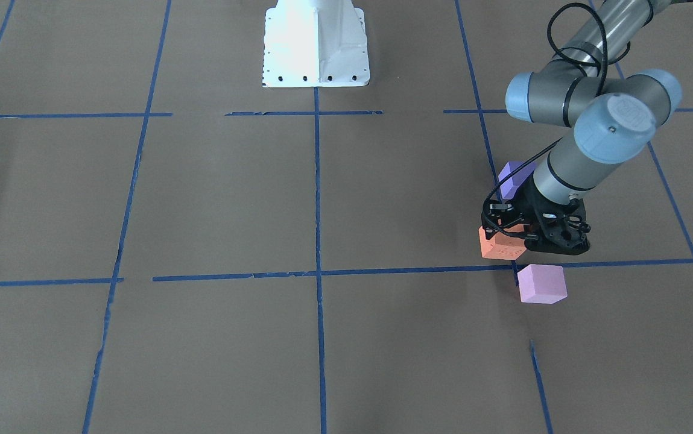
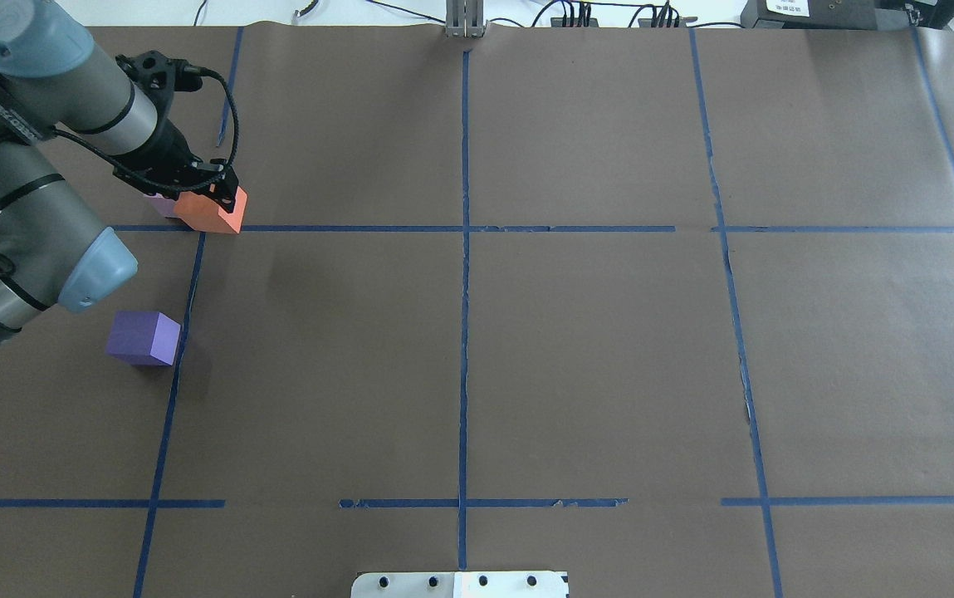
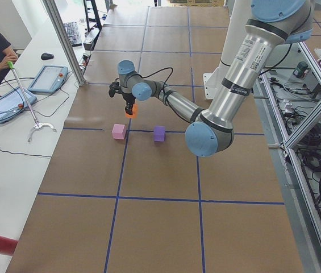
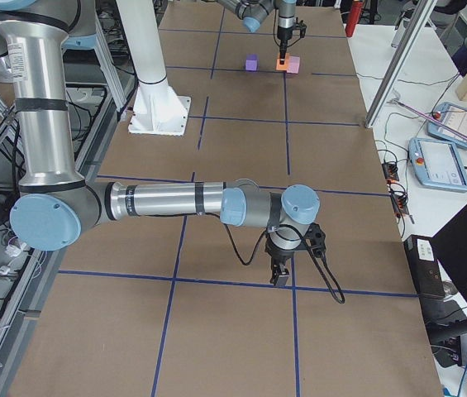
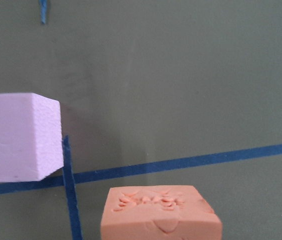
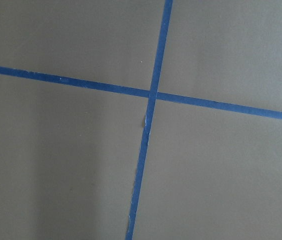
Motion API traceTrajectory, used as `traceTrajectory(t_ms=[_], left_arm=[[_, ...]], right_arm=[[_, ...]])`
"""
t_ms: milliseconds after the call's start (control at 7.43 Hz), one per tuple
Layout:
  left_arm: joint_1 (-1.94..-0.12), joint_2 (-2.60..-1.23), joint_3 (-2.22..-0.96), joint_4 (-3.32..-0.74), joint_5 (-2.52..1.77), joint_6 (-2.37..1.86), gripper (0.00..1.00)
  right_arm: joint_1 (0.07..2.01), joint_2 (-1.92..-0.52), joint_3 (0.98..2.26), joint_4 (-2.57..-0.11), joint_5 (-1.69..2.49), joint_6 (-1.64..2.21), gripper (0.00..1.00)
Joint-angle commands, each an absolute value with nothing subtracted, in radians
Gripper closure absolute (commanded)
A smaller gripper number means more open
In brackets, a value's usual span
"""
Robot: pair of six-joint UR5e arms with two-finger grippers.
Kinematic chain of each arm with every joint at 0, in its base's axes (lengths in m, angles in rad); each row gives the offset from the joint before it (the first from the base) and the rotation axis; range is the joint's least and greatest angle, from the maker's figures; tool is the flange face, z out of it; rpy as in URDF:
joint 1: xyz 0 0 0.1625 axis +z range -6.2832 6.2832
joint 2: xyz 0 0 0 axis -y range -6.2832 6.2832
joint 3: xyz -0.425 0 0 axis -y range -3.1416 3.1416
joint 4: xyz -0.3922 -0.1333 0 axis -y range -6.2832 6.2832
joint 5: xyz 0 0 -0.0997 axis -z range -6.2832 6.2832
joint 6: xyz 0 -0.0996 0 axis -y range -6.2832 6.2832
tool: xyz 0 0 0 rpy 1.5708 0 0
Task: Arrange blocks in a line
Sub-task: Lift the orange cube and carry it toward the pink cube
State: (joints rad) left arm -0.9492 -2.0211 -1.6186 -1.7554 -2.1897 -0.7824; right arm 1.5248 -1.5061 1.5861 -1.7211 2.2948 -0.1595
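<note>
The orange block (image 1: pixel 499 246) is clamped in the left gripper (image 1: pixel 508 232), low by the tape line (image 1: pixel 418 269), just beside the pink block (image 1: pixel 541 283) and roughly between it and the violet block (image 2: pixel 143 337). This looks like the lifting step. Next it needs setting down aligned, then letting go. Whether the right gripper (image 4: pixel 281 277), well apart, is closed I cannot tell. 3 blocks: 1 orange, 1 pink, 1 violet.

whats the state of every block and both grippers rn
orange block, clamped, tilted, apparently lifted off the table
violet-blue block, lying free on the table, not gripped
pink block, lying free on the table, close to the orange block
left gripper, shut on the orange block
right gripper, far from the blocks, open or shut cannot be told
</note>
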Motion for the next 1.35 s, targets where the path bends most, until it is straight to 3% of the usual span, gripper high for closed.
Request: traceTrajectory(t_ms=[0,269,1212], left_arm=[[-1.005,-1.884,-1.739,-1.74,-2.204,-0.775,0.93],[-1.009,-1.81,-1.75,-1.743,-2.212,-0.706,0.91],[-0.948,-1.888,-1.594,-1.756,-2.218,-0.703,0.9]], right_arm=[[1.525,-1.505,1.586,-1.721,2.295,-0.16,0.0],[1.525,-1.506,1.586,-1.721,2.295,-0.16,0.0],[1.525,-1.506,1.586,-1.721,2.295,-0.16,0.0]])
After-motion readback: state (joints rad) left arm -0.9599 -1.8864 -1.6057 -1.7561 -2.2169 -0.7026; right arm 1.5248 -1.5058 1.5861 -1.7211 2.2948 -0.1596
